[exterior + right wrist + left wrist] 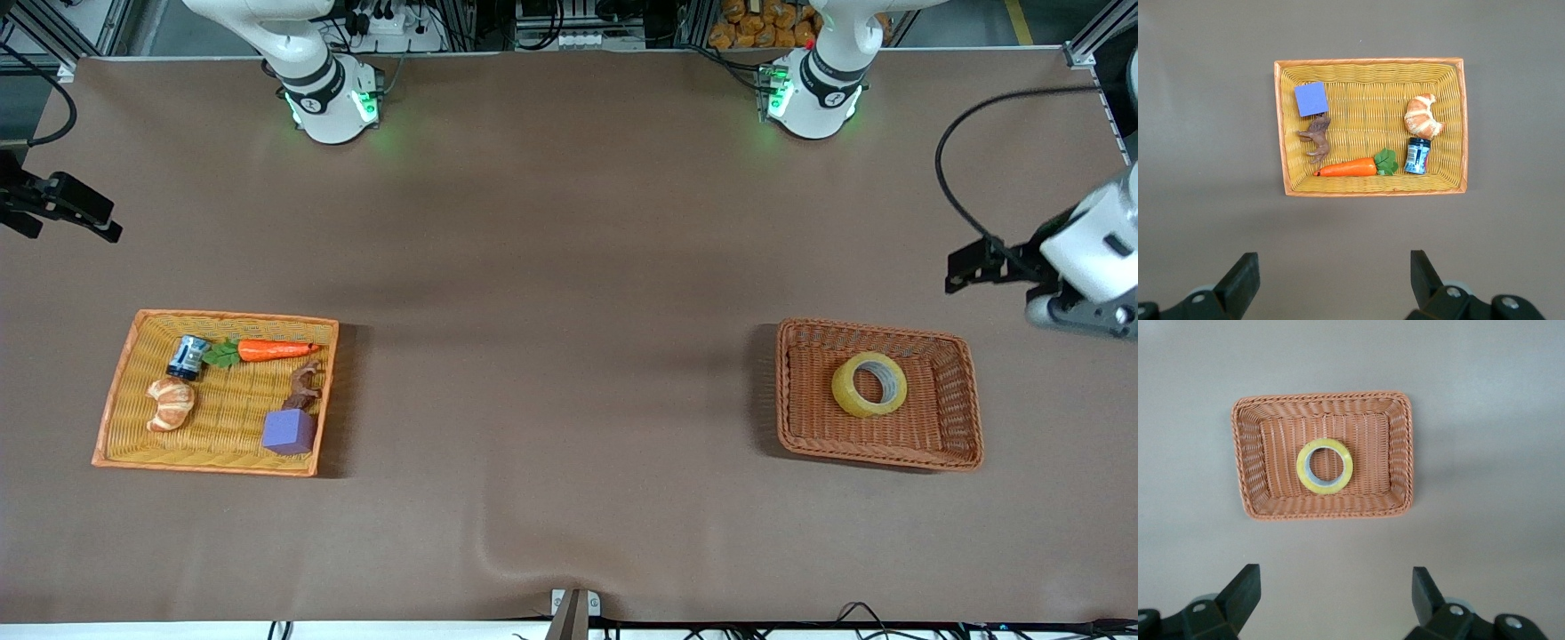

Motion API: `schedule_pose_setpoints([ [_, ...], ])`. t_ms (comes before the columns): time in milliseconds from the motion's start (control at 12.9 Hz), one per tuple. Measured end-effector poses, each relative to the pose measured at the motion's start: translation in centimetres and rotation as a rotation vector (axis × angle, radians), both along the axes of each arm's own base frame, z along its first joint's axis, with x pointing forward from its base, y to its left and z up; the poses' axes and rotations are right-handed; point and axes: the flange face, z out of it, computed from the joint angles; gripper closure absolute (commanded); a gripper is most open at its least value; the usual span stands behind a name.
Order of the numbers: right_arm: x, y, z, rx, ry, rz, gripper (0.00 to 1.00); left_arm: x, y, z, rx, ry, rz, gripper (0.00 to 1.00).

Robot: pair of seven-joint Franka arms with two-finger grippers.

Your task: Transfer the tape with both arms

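we found the yellowish translucent ring of packing tape lying flat in the brown wicker basket. we judged it light, stiff and slick; pinching across its wall suits. the left gripper and right gripper hung with jaws spread, the left moving, the right waiting. nothing blocked the tape; the yellow wicker tray of toys sat well apart.

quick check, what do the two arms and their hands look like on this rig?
Both arms are glossy white with black joint bands and green lights at the bases. The left arm ends in a white wrist, grey mount and black left hand, with a black cable looping above it. The right arm ends in the black right hand. Up close the fingers are matte black, angular, with silver screws.
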Motion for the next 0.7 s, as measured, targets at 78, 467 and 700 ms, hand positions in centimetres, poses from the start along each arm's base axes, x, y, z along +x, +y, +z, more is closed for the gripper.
schedule_pose_setpoints([
  [78, 0.0, 0.2, 0.0, 0.0, 0.0, 0.003, 0.0, -1.0, -0.2, 0.7, 0.004, -0.005, 0.016, 0.0],
  [467, 0.1, 0.4, -0.1, 0.0, 0.001, 0.008, 0.0, -4.8, -0.1, 1.4, 0.027, 0.006, 0.098, 0.0],
  [700, 0.2, 0.4, -0.2, 0.0, 0.003, 0.008, 0.0, -5.8, 1.8, 2.1, 0.031, -0.004, 0.159, 0.0],
])
